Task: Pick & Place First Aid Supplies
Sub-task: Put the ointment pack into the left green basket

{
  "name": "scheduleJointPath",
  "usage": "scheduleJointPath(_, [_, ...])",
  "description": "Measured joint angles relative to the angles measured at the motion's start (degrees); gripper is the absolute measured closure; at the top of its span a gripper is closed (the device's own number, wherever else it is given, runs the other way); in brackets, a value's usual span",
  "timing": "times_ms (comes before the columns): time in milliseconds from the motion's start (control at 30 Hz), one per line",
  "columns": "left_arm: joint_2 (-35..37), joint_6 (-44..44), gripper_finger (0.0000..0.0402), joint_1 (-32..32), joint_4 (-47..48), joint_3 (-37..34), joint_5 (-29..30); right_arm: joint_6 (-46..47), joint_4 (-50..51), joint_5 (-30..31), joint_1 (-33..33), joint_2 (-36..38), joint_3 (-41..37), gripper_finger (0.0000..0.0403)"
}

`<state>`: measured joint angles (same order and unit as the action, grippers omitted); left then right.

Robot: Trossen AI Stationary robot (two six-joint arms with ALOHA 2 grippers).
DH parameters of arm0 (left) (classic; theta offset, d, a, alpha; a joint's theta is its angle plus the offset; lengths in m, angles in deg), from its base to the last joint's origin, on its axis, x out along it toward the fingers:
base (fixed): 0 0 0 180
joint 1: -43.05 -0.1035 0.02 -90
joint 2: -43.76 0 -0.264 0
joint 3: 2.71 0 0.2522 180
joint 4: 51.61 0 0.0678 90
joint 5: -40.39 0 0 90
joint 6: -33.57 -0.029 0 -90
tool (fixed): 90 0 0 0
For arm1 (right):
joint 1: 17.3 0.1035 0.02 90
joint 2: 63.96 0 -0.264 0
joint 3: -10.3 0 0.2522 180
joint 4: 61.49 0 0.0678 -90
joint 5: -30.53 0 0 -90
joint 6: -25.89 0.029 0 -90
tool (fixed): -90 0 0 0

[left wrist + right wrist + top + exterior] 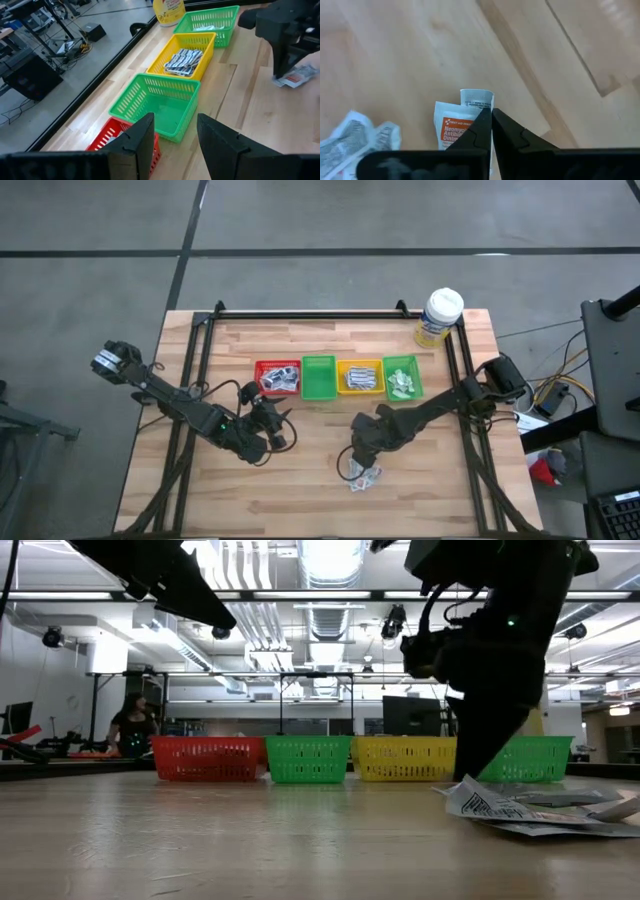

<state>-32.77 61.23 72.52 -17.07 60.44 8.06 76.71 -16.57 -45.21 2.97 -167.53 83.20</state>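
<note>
Right gripper (491, 116) is down on the table near six o'clock, fingers pinched together on a thin white packet (477, 98) sticking up between the tips. A second packet with an orange band (451, 131) lies flat on the wood, touching it. A couple more crinkled packets (357, 135) sit just beside, toward the gripper's nine o'clock. From above, that small loose pile (362, 474) rests on the wooden table (300, 490) right under the right arm.

Left gripper (174, 131) hangs at about eight o'clock on the table, fingers apart, nothing between them, facing the row of bins.

The bins line up toward twelve o'clock: red bin (277, 378) with packets inside, green bin (319, 377) bare, yellow bin (359, 376) with a stack of striped packets, another green bin (402, 377) holding a few. A white-capped bottle (440, 316) stands at one o'clock by the far rail.
</note>
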Motion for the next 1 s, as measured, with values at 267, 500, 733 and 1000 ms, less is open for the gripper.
scheduleJointPath(267, [0.0, 0.0, 0.0251, 0.0, 0.0, 0.0, 0.0, -5.4, 0.0, 4.3, 0.4, 0.1, 1.9, 0.0395])
scheduleJointPath(500, [0.0, 0.0, 0.0251, 0.0, 0.0, 0.0, 0.0, -8.1, 1.4, 6.7, 1.5, 0.2, 2.9, 0.0395])
scheduleJointPath(733, [0.0, 0.0, 0.0251, 0.0, 0.0, 0.0, 0.0, -10.5, 3.7, 3.7, 2.6, 0.2, 3.5, 0.0395])
scheduleJointPath(1000, [0.0, 0.0, 0.0251, 0.0, 0.0, 0.0, 0.0, -9.4, 6.6, 6.9, 2.9, 0.3, 5.7, 0.0395])
